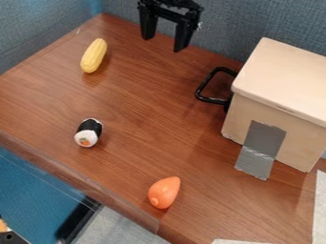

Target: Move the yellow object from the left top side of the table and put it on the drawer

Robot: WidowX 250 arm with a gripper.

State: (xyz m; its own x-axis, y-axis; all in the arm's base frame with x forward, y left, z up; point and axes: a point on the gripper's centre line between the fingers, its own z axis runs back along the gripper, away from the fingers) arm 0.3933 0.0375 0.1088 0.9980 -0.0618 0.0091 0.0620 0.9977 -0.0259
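Because the yellow corn (94, 55) lies slantwise at the upper left of the table (140, 109), its narrow width should be straddled at mid-length; the gripper (164, 44) is spread, fingers apart; height should be gained before the drawer (286, 71) is approached.

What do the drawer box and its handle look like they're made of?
The drawer box seems to be pale wood, smooth and matte, judging by its even beige faces. The handle is glossy black, with bright highlights, perhaps metal or plastic.

My all-black gripper (164, 43), far side, with two blocky, tapering fingers (184, 36) below an angular crosspiece (181, 18).
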